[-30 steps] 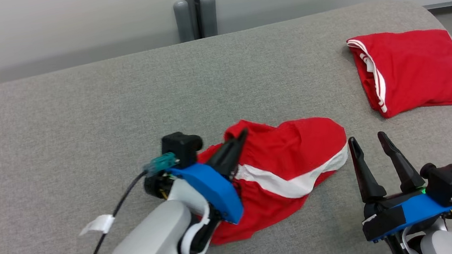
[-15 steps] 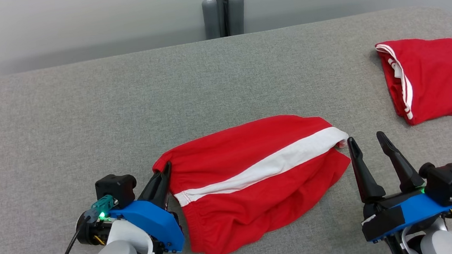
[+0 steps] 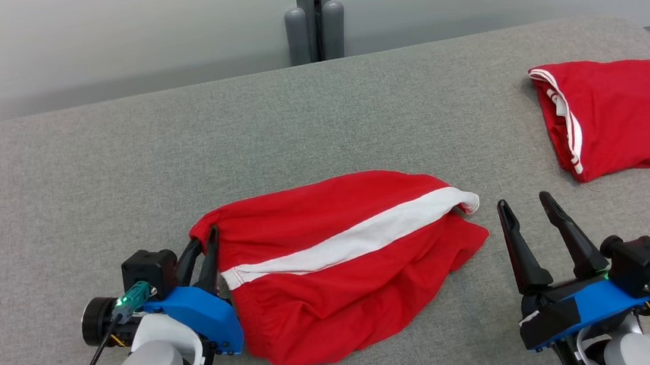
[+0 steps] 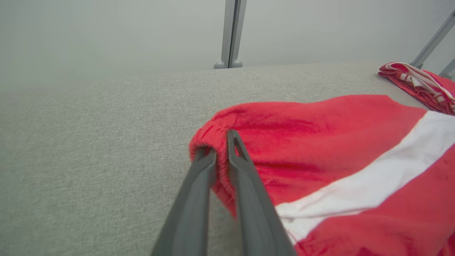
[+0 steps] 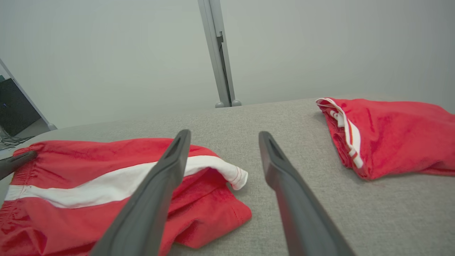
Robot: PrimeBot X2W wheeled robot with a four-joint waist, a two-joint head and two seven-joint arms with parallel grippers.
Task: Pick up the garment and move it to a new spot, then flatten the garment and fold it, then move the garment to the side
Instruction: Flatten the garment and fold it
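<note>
The garment (image 3: 339, 264) is a pair of red shorts with a white stripe, lying spread out across the middle of the grey padded table (image 3: 121, 166). My left gripper (image 3: 204, 237) is at its left corner, shut on the gathered waistband edge; in the left wrist view red fabric (image 4: 320, 142) is pinched between the two fingers (image 4: 217, 144). My right gripper (image 3: 523, 200) stands open just right of the garment's right end, apart from it. Through the right wrist view its fingers (image 5: 224, 133) point over the bare table beside the white stripe end of the garment (image 5: 89, 170).
A second red garment (image 3: 622, 112), folded, with white stripes at its edge, lies at the table's far right near the edge. A grey post (image 3: 314, 16) rises behind the table's back edge against a pale wall.
My left gripper has pulled the garment's corner leftward and toward me, stretching the crumpled shorts out long. The right gripper has stayed put. The head camera shifted slightly.
</note>
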